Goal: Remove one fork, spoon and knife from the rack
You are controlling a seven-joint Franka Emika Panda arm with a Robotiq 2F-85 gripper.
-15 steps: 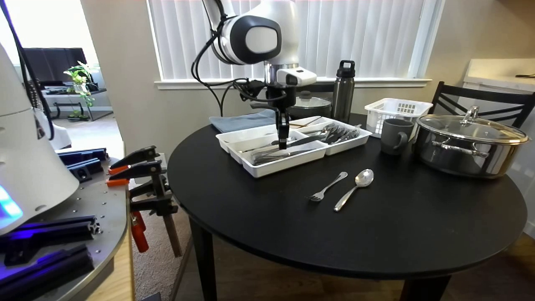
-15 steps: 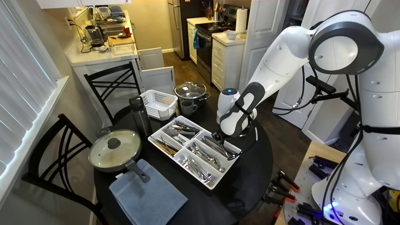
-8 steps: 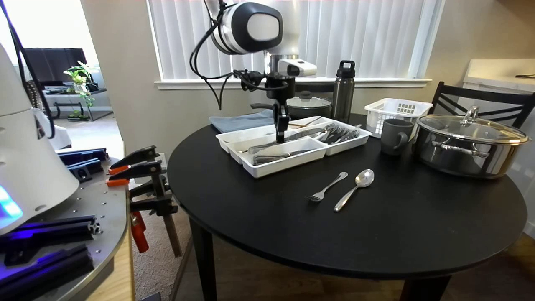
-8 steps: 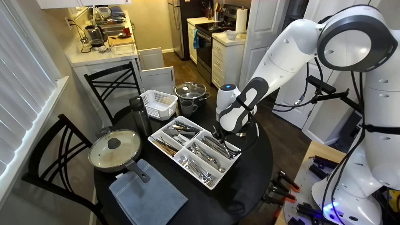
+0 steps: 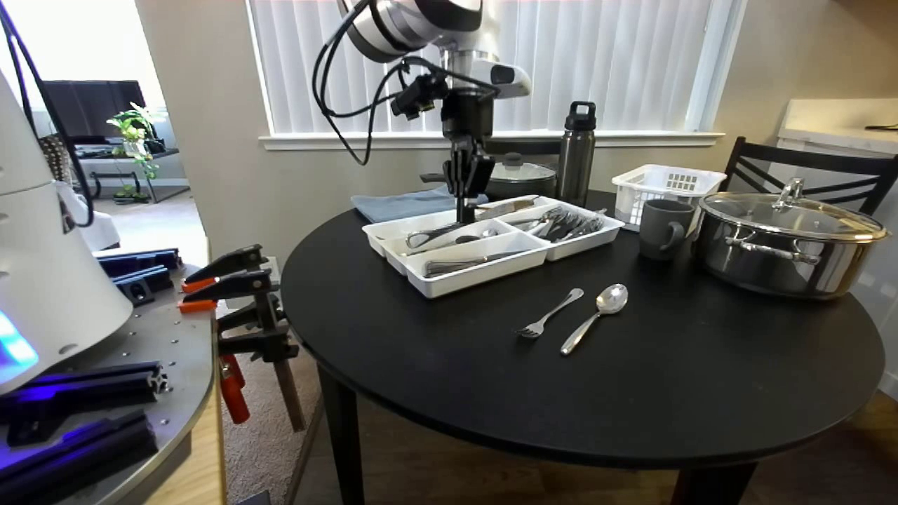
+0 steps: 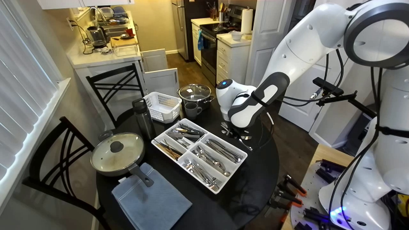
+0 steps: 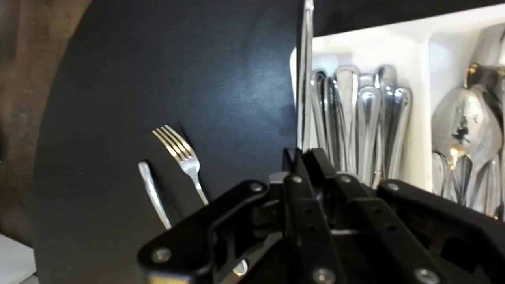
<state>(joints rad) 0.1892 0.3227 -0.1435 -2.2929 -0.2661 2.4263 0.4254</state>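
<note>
Wrist view: my gripper [image 7: 303, 153] is nearly together, its jaws pinching the knife [image 7: 307, 75], which reaches out over the side edge of the rack [image 7: 378, 42]. Off to one side lie the fork [image 7: 187, 161] and the spoon [image 7: 154, 193], together, I judge, to keep the chosen set apart. What look like knife handles [image 7: 369, 114] fill the compartment along that edge; more spoons [image 7: 459, 114] sit next door.

In an exterior view, fork and spoon rest on the black table [image 5: 631, 400], likely leaving room for the knife beside them. The knife seems to show on both sides of my gripper, perhaps taken near its middle for balance.

In an exterior view, the rack also holds more forks [image 6: 199, 173], chopsticks [image 6: 170, 150] and mixed utensils [image 6: 185, 131]; beyond it stands the white basket [image 6: 161, 115].
</note>
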